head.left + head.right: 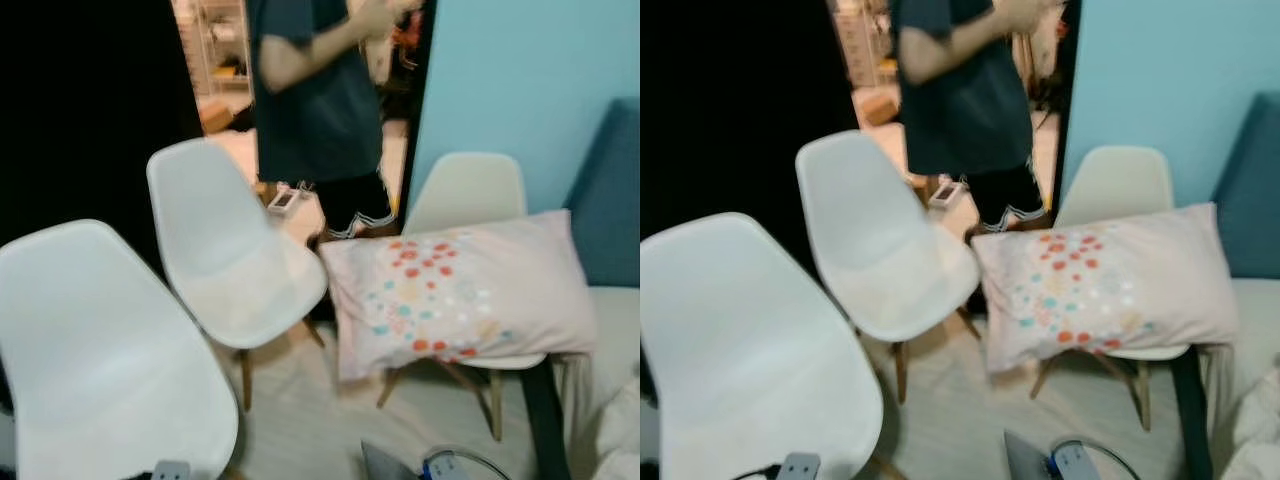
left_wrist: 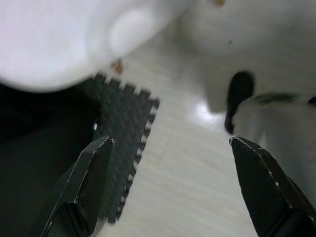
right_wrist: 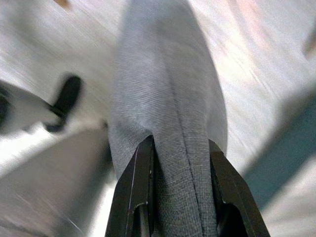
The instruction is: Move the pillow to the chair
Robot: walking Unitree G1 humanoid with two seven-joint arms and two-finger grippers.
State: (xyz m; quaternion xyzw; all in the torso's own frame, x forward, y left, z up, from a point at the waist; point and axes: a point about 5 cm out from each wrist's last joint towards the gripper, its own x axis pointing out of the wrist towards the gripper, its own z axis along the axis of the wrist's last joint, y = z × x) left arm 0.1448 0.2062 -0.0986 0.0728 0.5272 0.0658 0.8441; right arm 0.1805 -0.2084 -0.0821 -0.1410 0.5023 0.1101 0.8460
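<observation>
From the head cam I had the pillow [image 1: 460,295], pale w/ red and blue dots, sitting on the seat of the far right chair [image 1: 468,190], propped vs its back, one corner hanging off the front edge toward the middle chair [image 1: 225,255]. A near chair [image 1: 95,350] sat closest on my left. A person [image 1: 315,90] in a dark shirt stood behind the chairs, at the doorway.

Right gripper [image 3: 180,187] was clamped on a fold of grey cloth [image 3: 165,98], fingers pinched tight w/ the fabric running up btwn them. It didn't match the dotted pillow, so I couldn't say what the cloth belonged to. Left gripper [image 2: 182,182] hung wide apart over pale floor and the edge of a dark foam mat [image 2: 123,128], holding nothing.

My read: pillow already looked to be on a chair, so either the placing was basically done or the goal was one of the empty seats; couldn't tell which. If done, next thing needed was letting go of the cloth and pulling the right arm back w/o dragging anything. If not, I'd need to face the pillow, get both grippers on its ends, and lift clear of the chair back.
</observation>
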